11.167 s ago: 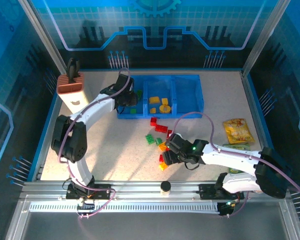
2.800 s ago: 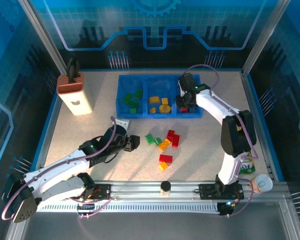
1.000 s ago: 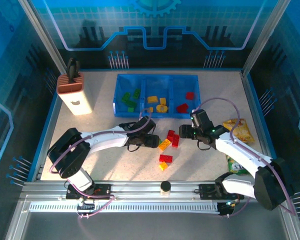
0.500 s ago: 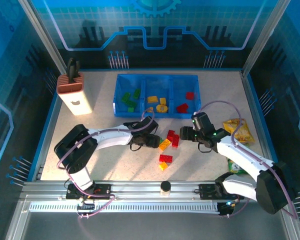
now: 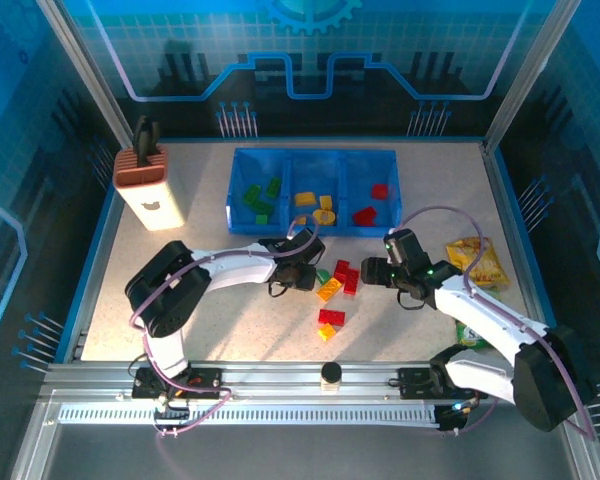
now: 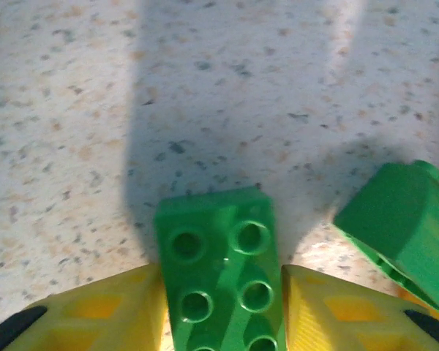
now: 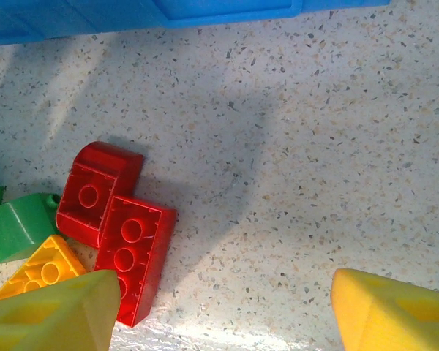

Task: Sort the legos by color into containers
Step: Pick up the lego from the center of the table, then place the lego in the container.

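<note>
Seen from above, the blue tray (image 5: 380,152) holds green legos (image 5: 256,200) in its left compartment, orange ones (image 5: 320,207) in the middle and red ones (image 5: 372,205) on the right. A loose cluster of bricks (image 5: 332,300) lies just in front of its near wall. The left gripper (image 5: 302,275) sits low in front of the middle compartment, and the right gripper (image 5: 365,270) is in front of the red one. On the left wrist camera, the yellow fingers (image 6: 95,314) are closing on both flanks of a green brick (image 6: 219,278), studs up, with another green piece (image 6: 399,223) just beside it: not yet clamped or lifted. On the right wrist camera, the jaws stand wide apart and empty, with two touching red bricks (image 7: 117,219) ahead, short of the tray. The green pick is nearly in hand; next comes a firm grip, a clean lift and carry over the tray's wall into the left compartment.
</note>
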You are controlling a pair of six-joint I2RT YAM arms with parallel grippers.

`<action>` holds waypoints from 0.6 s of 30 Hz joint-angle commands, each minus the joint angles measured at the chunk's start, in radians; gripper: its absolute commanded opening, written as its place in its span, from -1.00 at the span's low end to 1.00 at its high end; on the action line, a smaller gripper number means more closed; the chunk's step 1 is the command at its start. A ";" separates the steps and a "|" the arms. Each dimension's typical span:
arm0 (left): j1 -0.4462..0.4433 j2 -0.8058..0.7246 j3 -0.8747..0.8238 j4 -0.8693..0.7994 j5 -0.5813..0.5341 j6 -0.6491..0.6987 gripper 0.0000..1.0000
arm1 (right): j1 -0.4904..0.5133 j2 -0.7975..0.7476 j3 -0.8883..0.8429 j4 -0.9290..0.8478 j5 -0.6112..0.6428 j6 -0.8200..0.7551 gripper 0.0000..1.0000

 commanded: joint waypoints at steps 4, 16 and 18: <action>0.016 -0.158 -0.044 -0.041 -0.109 0.021 -0.40 | 0.007 -0.011 -0.027 0.026 -0.006 0.027 0.54; 0.339 -0.262 0.044 0.012 -0.024 0.106 -0.43 | 0.126 0.018 -0.043 0.005 0.062 0.060 0.53; 0.368 -0.212 0.098 0.008 -0.023 0.124 -0.42 | 0.149 0.017 -0.048 0.005 0.067 0.071 0.53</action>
